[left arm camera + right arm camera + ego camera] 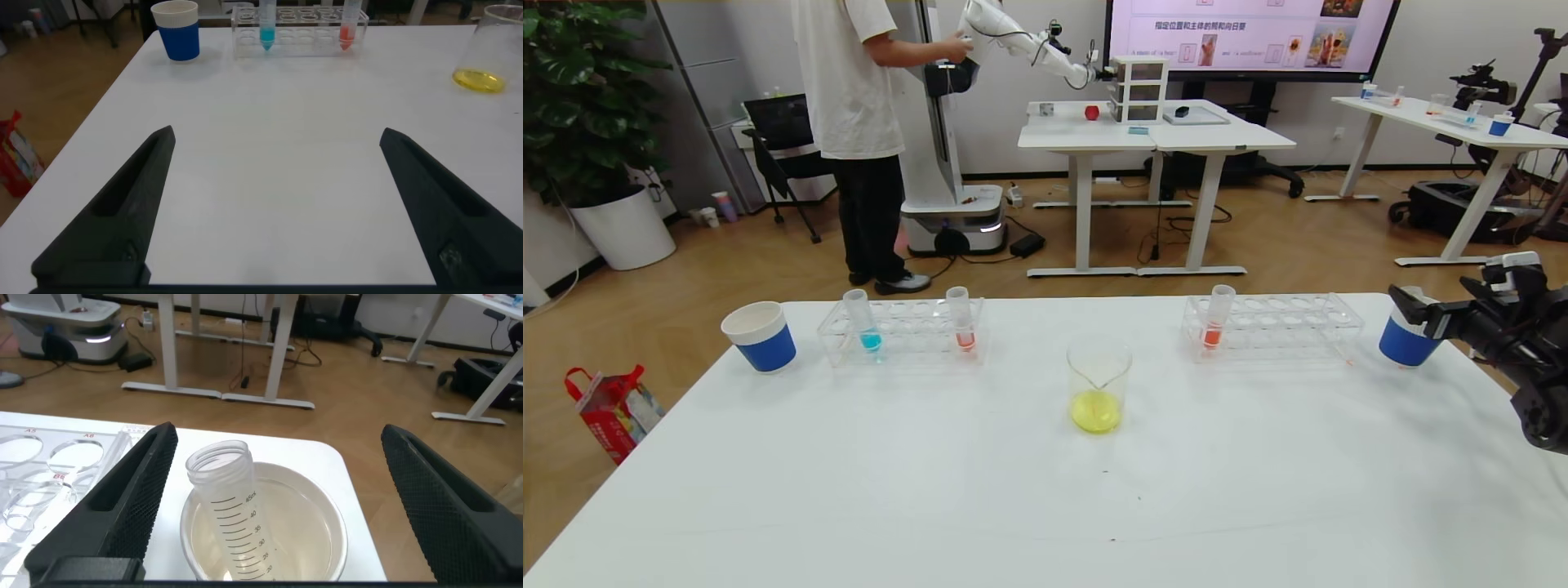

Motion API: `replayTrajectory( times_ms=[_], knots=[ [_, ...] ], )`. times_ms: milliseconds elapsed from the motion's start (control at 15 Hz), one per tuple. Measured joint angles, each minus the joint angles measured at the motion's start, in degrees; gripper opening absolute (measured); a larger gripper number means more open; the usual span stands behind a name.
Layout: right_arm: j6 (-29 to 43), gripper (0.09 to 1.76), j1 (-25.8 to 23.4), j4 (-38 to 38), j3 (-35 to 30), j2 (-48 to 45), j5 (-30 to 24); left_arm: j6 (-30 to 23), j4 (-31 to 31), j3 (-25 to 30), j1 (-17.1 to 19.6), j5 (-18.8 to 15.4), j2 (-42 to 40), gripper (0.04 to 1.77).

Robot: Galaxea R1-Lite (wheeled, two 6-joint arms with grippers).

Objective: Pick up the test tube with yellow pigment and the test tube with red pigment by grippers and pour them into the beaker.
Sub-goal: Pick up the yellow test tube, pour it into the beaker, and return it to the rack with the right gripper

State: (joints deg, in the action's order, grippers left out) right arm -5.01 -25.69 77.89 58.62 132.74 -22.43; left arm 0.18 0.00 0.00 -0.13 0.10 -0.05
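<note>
1. The right gripper (pixel 274 506) is being held wide open above the right paper cup (pixel 1407 343), at three o'clock on the table (pixel 980 490); nothing is being gripped.
2. An emptied test tube (pixel 230 508) is standing tilted inside that cup.
3. The left gripper (pixel 274 208) is spread open over bare table, empty.
4. Yellow liquid is lying in the beaker (pixel 1098 385) at centre.
5. A red-pigment tube (pixel 1217 327) is standing in the right rack (pixel 1274 327), at one o'clock from the beaker.
</note>
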Motion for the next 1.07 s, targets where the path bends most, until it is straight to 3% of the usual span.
replayTrajectory(
  times_ms=[267,600,1067],
  knots=[
    [0.35,1.74,2.01,-0.27,-0.22,-3.02,0.06,-0.05,0.0,0.0,-0.02,-0.02,0.0,1.75],
    [1.02,1.74,9.01,-1.05,-4.27,-11.57,1.68,-0.02,0.0,0.0,0.02,-0.02,0.0,1.75],
    [6.05,1.74,17.37,-6.63,-12.24,-32.24,8.63,-0.02,0.0,0.0,0.0,0.0,0.0,1.75]
  ],
)
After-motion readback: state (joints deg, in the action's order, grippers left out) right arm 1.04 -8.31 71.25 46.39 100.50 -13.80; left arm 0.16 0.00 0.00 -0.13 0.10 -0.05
